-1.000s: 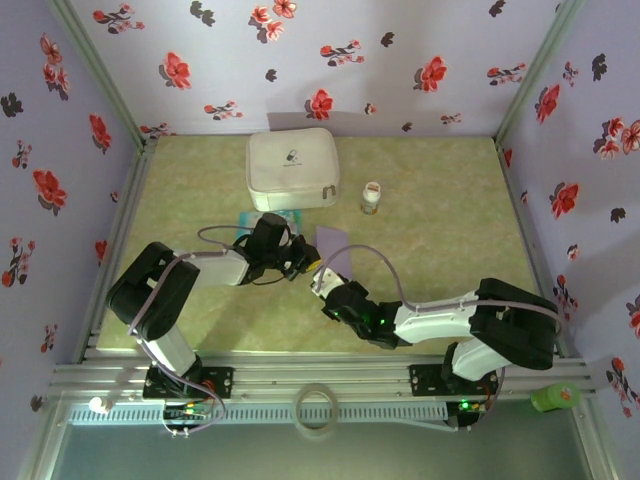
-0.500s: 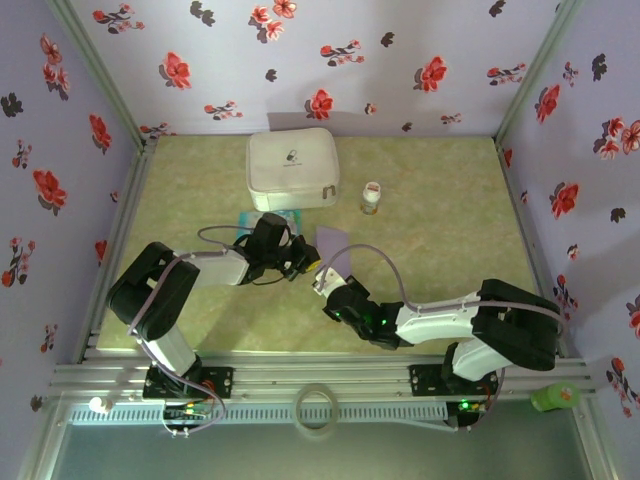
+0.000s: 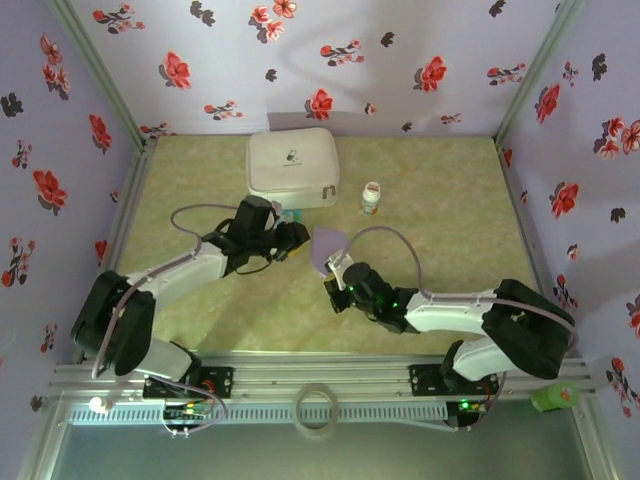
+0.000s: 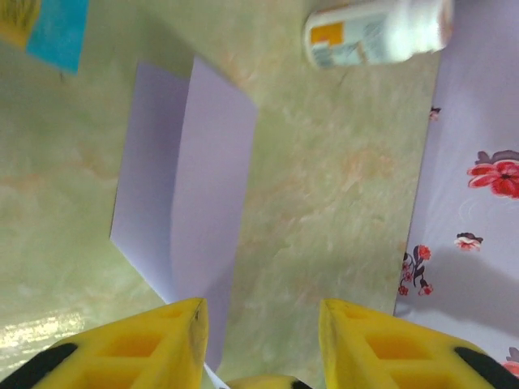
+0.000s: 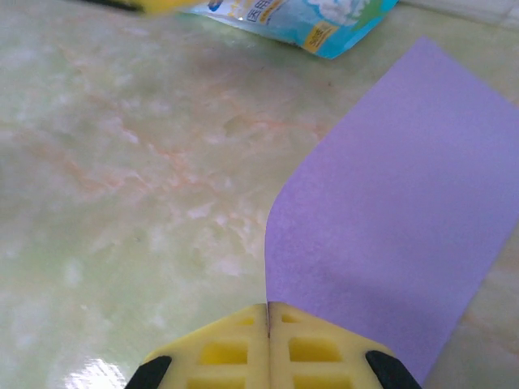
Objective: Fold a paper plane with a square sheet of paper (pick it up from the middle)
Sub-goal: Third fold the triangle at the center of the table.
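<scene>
The square sheet of paper (image 3: 322, 246) is lavender and lies mid-table, bent along a lengthwise fold, with one half standing up off the mat (image 4: 182, 186). My right gripper (image 3: 334, 271) is shut on the sheet's near edge. In the right wrist view the paper (image 5: 397, 219) runs straight into the closed yellow fingertips (image 5: 243, 324) of this gripper (image 5: 268, 310). My left gripper (image 3: 300, 237) hovers just left of the sheet. Its jaws (image 4: 261, 312) stand open with bare mat between them, and the left finger (image 4: 174, 324) is beside the paper's edge.
A white zip case (image 3: 292, 168) sits at the back. A small white bottle (image 3: 371, 197) stands right of it, and lies across the top of the left wrist view (image 4: 377, 32). A teal-and-white packet (image 5: 300, 20) lies left of the sheet, toward the back. Floral walls enclose the green mat (image 3: 450, 230).
My left gripper has opened, let go of the sheet and drawn back toward the left. My right gripper has shut on the sheet's near edge.
</scene>
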`<state>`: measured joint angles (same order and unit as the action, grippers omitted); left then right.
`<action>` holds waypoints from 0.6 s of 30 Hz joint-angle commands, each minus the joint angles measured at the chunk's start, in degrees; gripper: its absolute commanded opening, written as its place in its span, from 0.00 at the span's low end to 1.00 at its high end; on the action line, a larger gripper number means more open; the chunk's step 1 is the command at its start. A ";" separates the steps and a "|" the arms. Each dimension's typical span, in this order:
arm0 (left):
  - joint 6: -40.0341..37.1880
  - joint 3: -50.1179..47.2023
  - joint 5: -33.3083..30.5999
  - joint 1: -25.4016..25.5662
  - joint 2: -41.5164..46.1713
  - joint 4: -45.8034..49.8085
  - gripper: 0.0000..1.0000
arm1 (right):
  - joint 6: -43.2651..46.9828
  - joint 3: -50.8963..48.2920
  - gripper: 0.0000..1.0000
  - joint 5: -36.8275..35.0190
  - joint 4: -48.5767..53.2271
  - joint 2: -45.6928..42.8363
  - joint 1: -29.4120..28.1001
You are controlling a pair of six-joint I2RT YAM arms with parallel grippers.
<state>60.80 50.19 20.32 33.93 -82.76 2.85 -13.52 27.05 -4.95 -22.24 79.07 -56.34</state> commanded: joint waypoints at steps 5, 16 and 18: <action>-11.98 10.08 6.13 -1.68 -6.60 7.49 0.38 | -10.02 0.29 0.00 20.10 -2.79 1.25 6.54; -25.65 29.63 9.93 1.01 -26.28 22.77 0.24 | -11.02 -1.47 0.00 24.48 -4.22 1.37 9.59; -26.50 30.84 9.83 1.63 -28.41 23.23 0.24 | -10.92 -1.52 0.00 24.65 -3.81 1.65 9.72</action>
<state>39.11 78.65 28.64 34.65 -108.57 19.90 -23.70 26.24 17.96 -25.32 80.38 -47.07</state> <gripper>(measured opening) 0.240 0.047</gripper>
